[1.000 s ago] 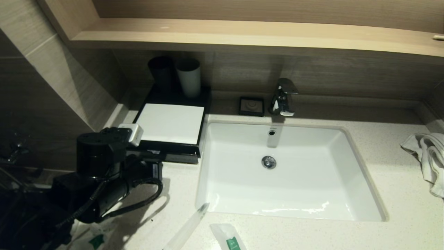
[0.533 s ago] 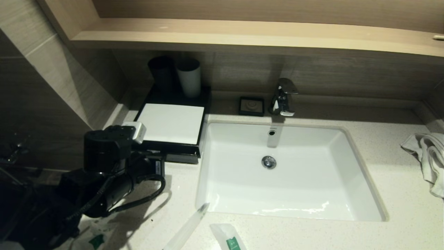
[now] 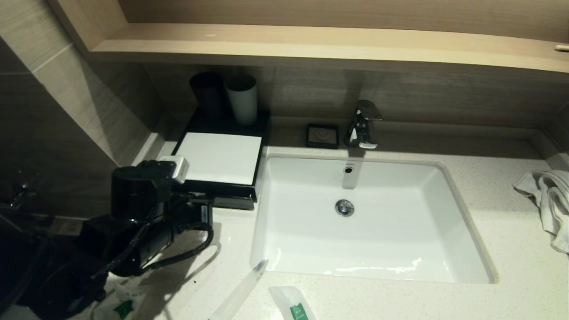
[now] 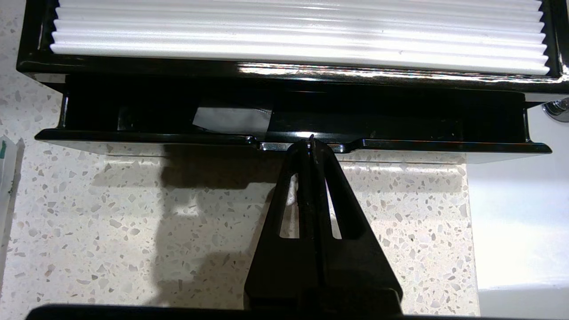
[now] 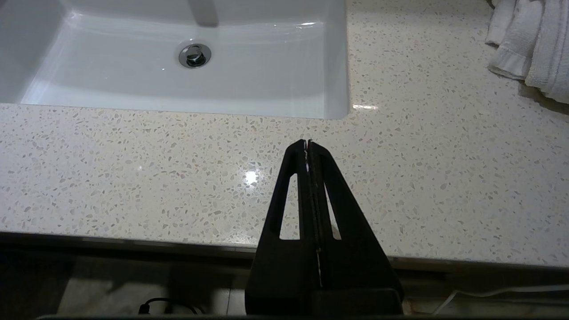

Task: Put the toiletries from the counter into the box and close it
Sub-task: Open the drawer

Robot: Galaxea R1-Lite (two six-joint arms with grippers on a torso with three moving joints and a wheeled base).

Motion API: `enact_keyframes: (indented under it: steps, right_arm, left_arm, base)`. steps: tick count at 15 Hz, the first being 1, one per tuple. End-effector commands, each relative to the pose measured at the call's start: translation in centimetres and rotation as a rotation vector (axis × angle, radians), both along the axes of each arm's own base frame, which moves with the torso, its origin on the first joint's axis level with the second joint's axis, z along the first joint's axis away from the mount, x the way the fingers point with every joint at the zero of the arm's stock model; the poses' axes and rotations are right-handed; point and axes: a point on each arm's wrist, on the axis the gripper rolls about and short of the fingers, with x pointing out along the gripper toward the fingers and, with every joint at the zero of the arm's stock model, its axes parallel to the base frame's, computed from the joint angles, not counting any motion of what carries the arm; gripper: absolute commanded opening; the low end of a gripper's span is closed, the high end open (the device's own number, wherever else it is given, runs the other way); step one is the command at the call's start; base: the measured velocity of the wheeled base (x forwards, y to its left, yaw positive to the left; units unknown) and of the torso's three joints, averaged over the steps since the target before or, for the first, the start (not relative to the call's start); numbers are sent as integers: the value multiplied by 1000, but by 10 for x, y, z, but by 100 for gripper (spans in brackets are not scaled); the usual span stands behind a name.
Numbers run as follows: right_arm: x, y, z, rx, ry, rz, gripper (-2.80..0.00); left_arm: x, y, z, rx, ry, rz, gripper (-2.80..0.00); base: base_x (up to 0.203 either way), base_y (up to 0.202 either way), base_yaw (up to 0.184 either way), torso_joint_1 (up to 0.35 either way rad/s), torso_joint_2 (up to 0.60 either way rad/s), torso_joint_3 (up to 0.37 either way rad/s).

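Pressing shut tool tip against the drawer front of the box

Standing at the far left of the desk [image 3: 511, 271], the box [image 3: 218, 156] is just beside the left rim of the white sink [image 3: 440, 186]. Its white top panel faces up, and its shallow drawer [image 4: 293, 144] is pulled a little way out toward the near side. Inside the dark drawer a pale wrapped piece [image 4: 231, 121] can be seen; what it is exactly I cannot tell.

The left tool [image 4: 311, 141] is in front of the box, low over the desk, with its two fingers pressed fully together and holding nothing. Its tip is at the middle notch of the drawer front and seems to touch the edge there. In the head view the left arm covers the left part of the drawer.

Three toiletries lie on the near edge of the desk: a sachet with green label [image 3: 122, 306] at near left, partly under the left arm, a long clear-wrapped stick [image 3: 242, 291] that points toward the near left corner of the sink, and another sachet with green label [image 3: 295, 306] just right of the stick.

The right tool [image 5: 308, 143] is parked over the near edge of the desk, right of the sink, also fully closed and empty.

A black cup [image 3: 206, 94] and a white cup [image 3: 242, 100] stand on the far part of the box. A white towel [image 3: 549, 200] lies at the far right
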Motion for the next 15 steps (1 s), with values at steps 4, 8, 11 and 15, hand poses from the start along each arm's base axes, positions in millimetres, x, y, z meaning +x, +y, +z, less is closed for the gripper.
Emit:
enact_keyframes:
  steps: [4,8,11,15]
  right_arm:
    - [0,0,0,-1,0,0,-280]
    - [0,0,0,-1,0,0,-280]
    - [0,0,0,-1,0,1,-280]
    - [0,0,0,-1,0,1,-280]
  left_arm:
    - [2,-1,-1,-4,-1,4,-280]
    - [4,-2,-1,-3,0,5,-280]
    - [5,-2,-1,-6,-6,4,-280]
    - [7,-3,-2,-8,-11,5,-280]
  base:
    - [0,0,0,0,0,0]
    - [0,0,0,0,0,0]
    - [0,0,0,0,0,0]
    - [0,0,0,0,0,0]
